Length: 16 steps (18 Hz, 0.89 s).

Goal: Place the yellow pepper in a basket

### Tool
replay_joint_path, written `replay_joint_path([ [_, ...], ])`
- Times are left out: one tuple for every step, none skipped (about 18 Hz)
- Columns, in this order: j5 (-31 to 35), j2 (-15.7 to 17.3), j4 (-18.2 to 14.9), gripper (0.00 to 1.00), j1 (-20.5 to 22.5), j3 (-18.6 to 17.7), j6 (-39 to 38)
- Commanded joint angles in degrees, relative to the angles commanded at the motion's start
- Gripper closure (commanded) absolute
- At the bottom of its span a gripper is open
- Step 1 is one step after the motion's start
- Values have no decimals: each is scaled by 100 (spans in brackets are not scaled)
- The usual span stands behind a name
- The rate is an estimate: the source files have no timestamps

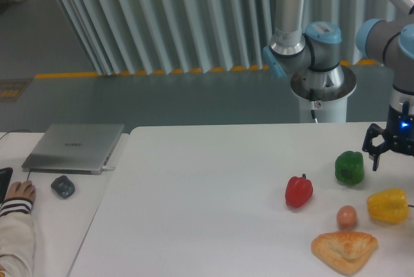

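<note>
Altogether three peppers: one yellow pepper (387, 204), one green pepper (349, 167), one red pepper (299, 191).

Lower right of frame, on the tabletop (213, 186): three peppers (349, 167), an egg (347, 216) between them, a pastry (344, 250) below; laptop (74, 147) far left.

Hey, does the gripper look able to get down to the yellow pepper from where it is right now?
Probably yes. The gripper hangs well above the yellow pepper, whose top is uncovered. The green pepper sits well below the gripper, apart from the yellow one.
</note>
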Motion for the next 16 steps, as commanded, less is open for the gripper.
replay_joint_path([
  [88,9,0,0,-17,-9,17],
  [176,9,9,0,-61,-9,26],
  [220,0,0,0,-105,0,18],
  [238,0,9,0,-114,0,0],
  [238,-9,9,0,-114,26,9],
  [238,-9,26,0,-114,18,17],
  [238,-9,35,0,-114,-17,18],
  [212,-44,96,0,-123,-105,18],
  [203,-105,271,0,-123,-140,18],
  [211,-132,507,0,-123,-184,0],
  [238,-141,597,0,-132,-185,9],
  [238,-141,624,0,-132,-185,17],
  [221,-132,633,0,-149,-176,18],
  [229,-141,624,0,-141,-141,26],
  [229,-132,615,0,-141,-141,35],
  [238,-141,624,0,-149,-158,18],
])
